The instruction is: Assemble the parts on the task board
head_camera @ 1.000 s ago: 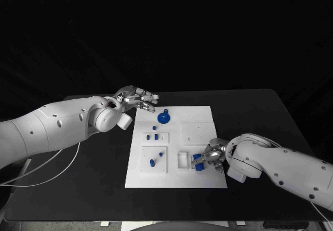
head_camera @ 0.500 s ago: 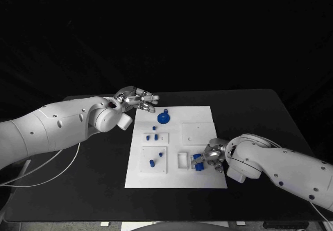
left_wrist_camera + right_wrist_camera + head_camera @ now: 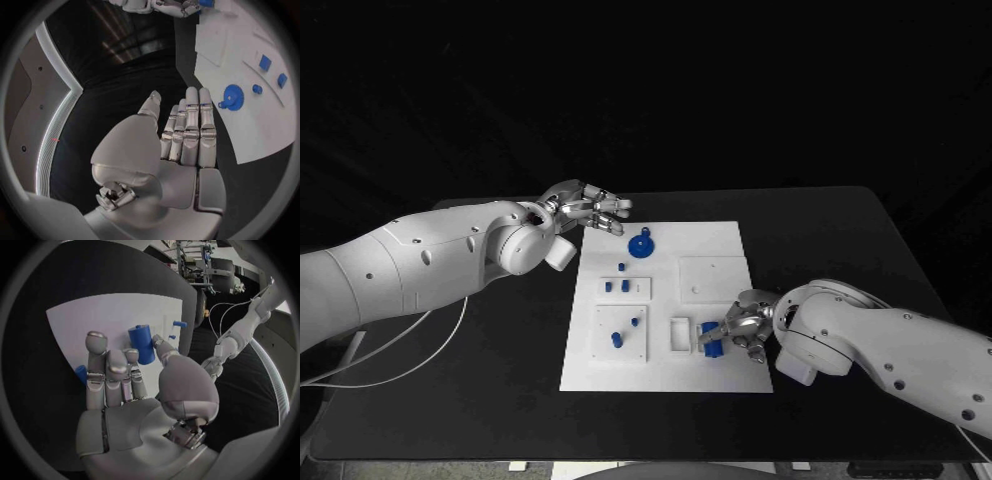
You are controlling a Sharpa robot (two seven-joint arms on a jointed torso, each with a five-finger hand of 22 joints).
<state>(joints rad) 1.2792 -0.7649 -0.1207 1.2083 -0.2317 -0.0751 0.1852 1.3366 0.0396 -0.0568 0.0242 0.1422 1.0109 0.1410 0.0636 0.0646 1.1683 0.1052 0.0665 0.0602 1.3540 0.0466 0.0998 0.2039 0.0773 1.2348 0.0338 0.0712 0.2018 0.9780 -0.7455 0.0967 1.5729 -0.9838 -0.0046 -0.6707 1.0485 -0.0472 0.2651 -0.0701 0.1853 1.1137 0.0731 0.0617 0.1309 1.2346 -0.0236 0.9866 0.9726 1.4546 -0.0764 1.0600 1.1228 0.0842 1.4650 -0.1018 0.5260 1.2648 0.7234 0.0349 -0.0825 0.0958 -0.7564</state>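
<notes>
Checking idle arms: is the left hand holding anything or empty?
Empty. The left hand has its fingers extended together with nothing in them, hovering off the task board's far corner.

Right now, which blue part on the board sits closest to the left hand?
The round blue disc with a small tab, at the board's far end. It lies just beside the left hand; the other blue parts sit farther down the task board.

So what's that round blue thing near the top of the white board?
The round blue part looks like a small plastic disc with a short stub sticking out to one side; the left wrist view shows that too. It lies flat on the far end of the task board. Nothing touches it; the left hand hovers just beside that end.
</notes>
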